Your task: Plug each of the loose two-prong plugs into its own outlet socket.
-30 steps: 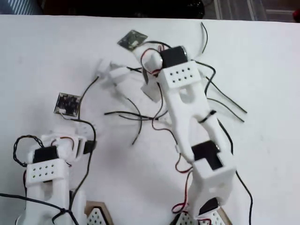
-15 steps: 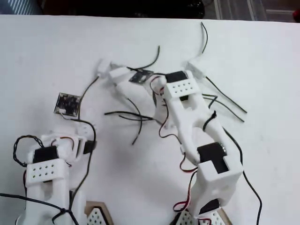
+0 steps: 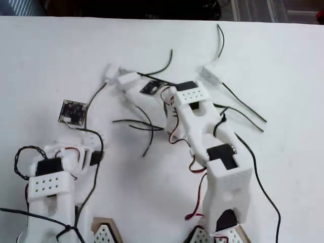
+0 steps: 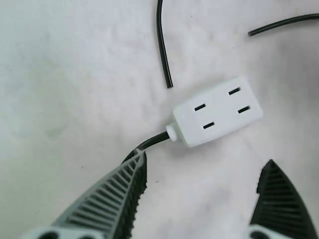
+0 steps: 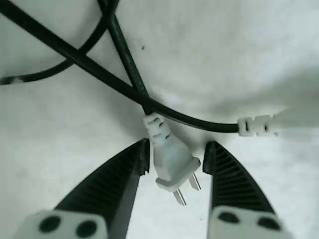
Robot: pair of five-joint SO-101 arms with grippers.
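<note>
The right wrist view shows the right gripper (image 5: pixel 177 151) with its fingers apart, one on each side of a white two-prong plug (image 5: pixel 171 162) lying on the table (image 5: pixel 55 134). Whether they touch it is hard to tell. The left wrist view shows the left gripper (image 4: pixel 204 162) wide apart, just before a white outlet socket (image 4: pixel 218 111) with free slots. The high view adds a second socket (image 3: pixel 211 74), far right.

A white, faintly mottled table (image 4: pixel 60 74) lies under the left claw (image 4: pixel 205 160) and the right claw (image 5: pixel 178 146). Far ahead of both, past the table's edge, runs a dark strip (image 3: pixel 152 7), with a blue ribbed thing (image 3: pixel 20 6) on the left claw's side. Well behind the left claw sits a wooden-rimmed plate (image 3: pixel 104 221), and another (image 3: pixel 242 232) sits behind the right claw.
</note>
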